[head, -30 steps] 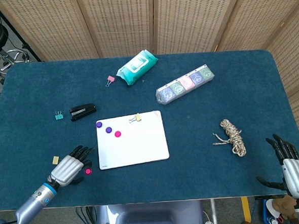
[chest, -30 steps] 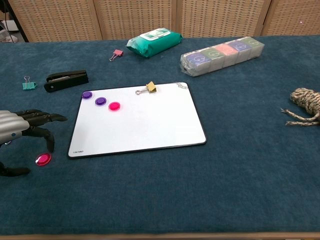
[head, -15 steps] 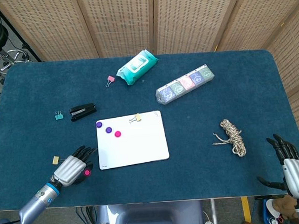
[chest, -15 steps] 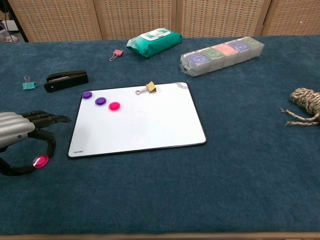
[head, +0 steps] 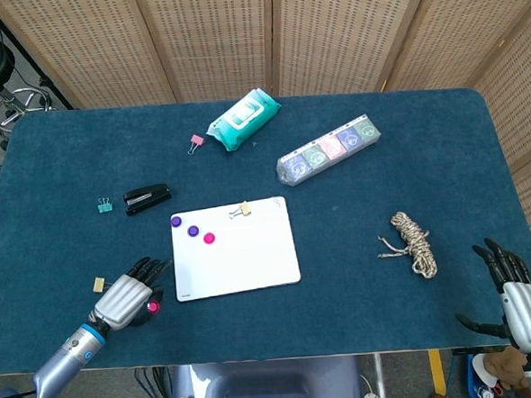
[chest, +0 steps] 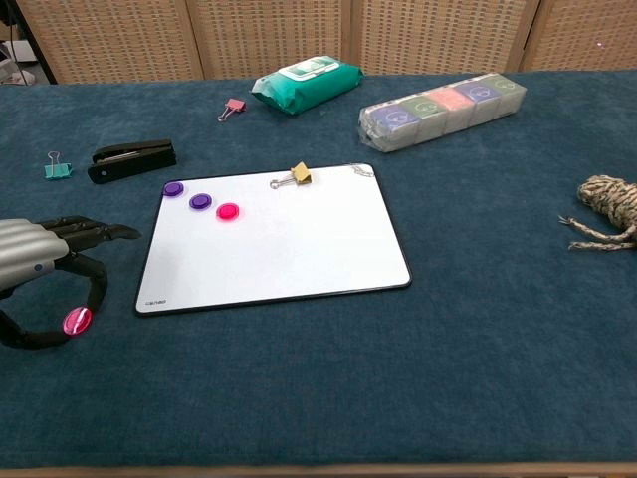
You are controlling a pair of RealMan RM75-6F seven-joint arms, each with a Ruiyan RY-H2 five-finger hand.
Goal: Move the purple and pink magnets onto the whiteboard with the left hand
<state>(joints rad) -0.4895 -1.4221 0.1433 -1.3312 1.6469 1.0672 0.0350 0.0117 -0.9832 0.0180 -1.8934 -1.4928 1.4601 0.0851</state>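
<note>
We see the desk (head: 418,334) first, its blue cloth carrying everything. On it lies the whiteboard (chest: 289,249), with two purple magnets (chest: 187,194) and one pink magnet (chest: 228,211) already sitting near its top-left corner. Our left robot hand (chest: 35,274) is at the desk's near-left edge, just beside the board's left rim, and it pinches the last pink magnet (chest: 77,321) between thumb and a finger, tilted on edge. The right robot hand (head: 520,305) hangs off the near-right corner, fingers spread, holding nothing.

We judge the pinch the weak point: the disc is held by its rim, so it could slip or flip on the way across. Released too early, it would land on the cloth short of the board. A low carry could nudge the board's edge.
</note>
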